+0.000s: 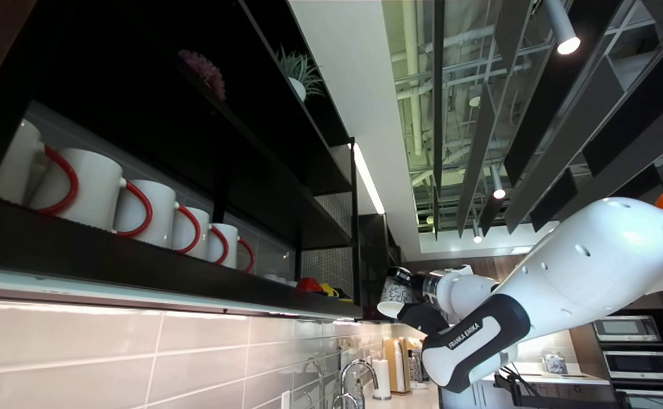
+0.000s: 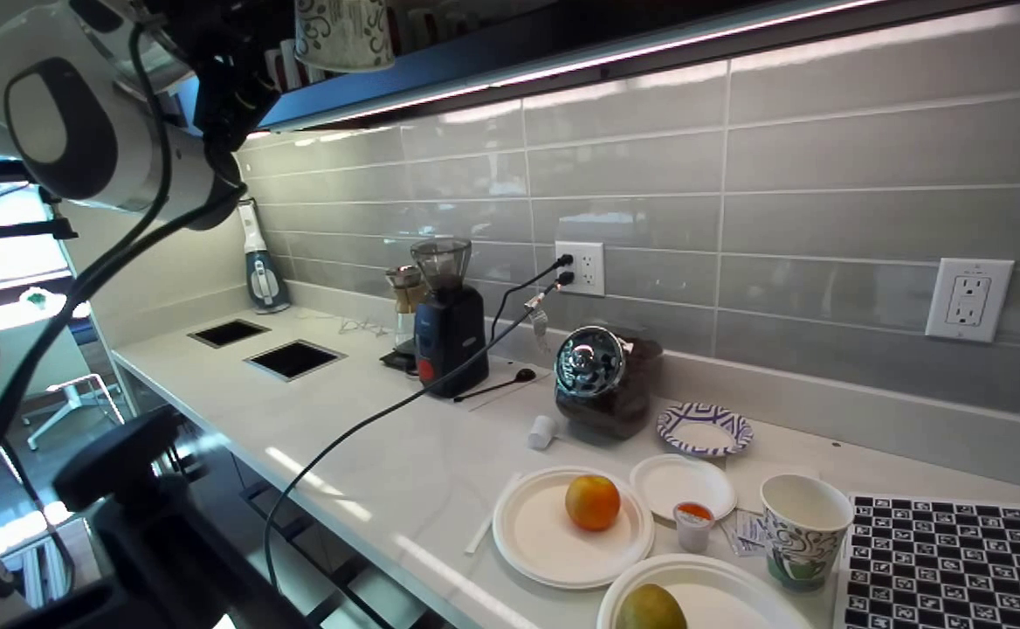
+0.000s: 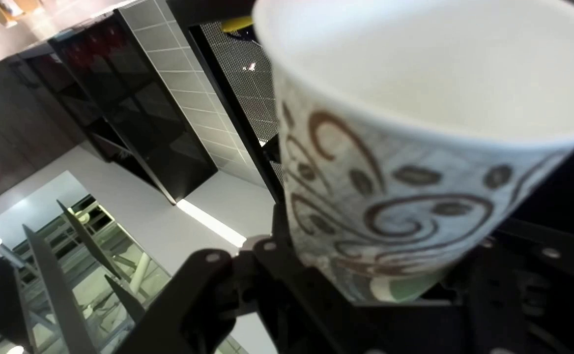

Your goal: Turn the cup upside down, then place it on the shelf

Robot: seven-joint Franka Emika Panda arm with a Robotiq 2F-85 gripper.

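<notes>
The cup is a white paper cup with brown swirls and a green patch near its base. It shows in an exterior view point(image 1: 395, 294), at the top edge of an exterior view point(image 2: 344, 35) and large in the wrist view point(image 3: 395, 187). It is upside down and slightly tilted, mouth down. My gripper point(image 1: 408, 279) is shut on it near its base, holding it in the air. The dark shelf point(image 1: 138, 261) has several tiers. In an exterior view the cup overlaps the shelf's front edge point(image 2: 440, 65); I cannot tell the gap between them.
White mugs with red handles point(image 1: 87, 187) line the lowest tier. Red point(image 1: 309, 285) and yellow point(image 1: 328, 289) cups stand near its far end. A plant point(image 1: 300, 74) is higher up. The counter below holds plates, an orange point(image 2: 593, 502) and another paper cup point(image 2: 802, 533).
</notes>
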